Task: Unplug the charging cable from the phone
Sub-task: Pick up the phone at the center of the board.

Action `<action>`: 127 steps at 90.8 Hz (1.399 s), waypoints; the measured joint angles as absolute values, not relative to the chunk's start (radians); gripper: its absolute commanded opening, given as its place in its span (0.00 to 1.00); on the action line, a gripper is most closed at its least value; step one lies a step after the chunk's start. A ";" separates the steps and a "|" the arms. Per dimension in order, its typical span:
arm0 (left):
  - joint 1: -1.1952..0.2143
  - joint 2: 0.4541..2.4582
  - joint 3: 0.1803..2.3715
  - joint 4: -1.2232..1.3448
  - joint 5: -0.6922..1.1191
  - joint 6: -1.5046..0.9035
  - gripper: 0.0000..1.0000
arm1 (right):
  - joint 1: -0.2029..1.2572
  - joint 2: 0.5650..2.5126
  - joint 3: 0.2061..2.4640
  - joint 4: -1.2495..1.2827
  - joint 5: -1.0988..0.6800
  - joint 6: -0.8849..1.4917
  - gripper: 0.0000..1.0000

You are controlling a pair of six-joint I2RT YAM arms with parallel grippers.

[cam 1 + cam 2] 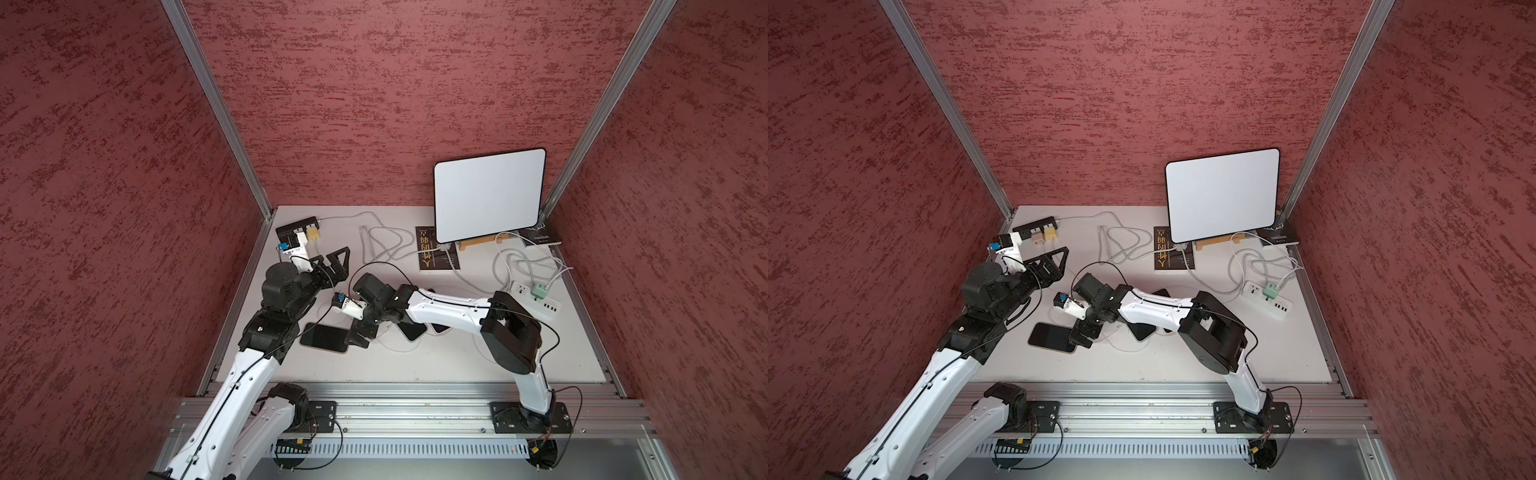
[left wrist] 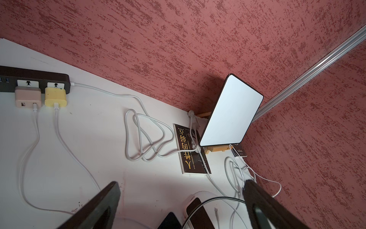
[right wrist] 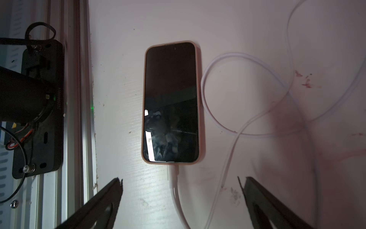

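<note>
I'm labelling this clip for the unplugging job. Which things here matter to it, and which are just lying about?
In the job: phone in the pink case; white charging cable plugged into its end; right gripper, open at the plug end.

Lying about: tablet, book, black power strip, white power strip, second phone.

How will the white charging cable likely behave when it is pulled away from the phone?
The cable looks thin and lies in loose loops, so it is probably floppy; gripping near the plug seems wiser. The phone lies flat and unheld on the table, so it may slide along.
</note>
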State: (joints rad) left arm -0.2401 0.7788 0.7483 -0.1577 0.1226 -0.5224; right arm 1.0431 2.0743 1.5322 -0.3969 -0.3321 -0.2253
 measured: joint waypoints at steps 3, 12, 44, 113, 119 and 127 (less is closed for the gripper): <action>-0.240 0.779 0.748 -0.158 0.123 -0.522 1.00 | 1.047 2.087 1.538 -0.395 -0.334 -0.225 0.99; -0.240 0.779 0.748 -0.158 0.123 -0.522 1.00 | 1.062 2.132 1.567 -0.394 -0.336 -0.225 0.99; -0.236 0.778 0.748 -0.157 0.123 -0.522 1.00 | 1.088 2.214 1.647 -0.402 -0.336 -0.216 0.99; -0.234 0.751 0.748 -0.157 0.112 -0.522 1.00 | 1.149 2.316 1.769 -0.442 -0.216 -0.207 0.98; -0.234 0.748 0.748 -0.157 0.110 -0.522 1.00 | 1.159 2.327 1.787 -0.448 -0.189 -0.207 0.97; -0.234 0.741 0.748 -0.157 0.107 -0.522 1.00 | 1.170 2.339 1.805 -0.455 -0.158 -0.207 0.93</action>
State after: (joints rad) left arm -0.2344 0.7414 0.7483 -0.1574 0.1066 -0.5220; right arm 1.1698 2.3386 1.8046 -0.4545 -0.1581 -0.2070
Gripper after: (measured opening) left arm 0.998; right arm 0.954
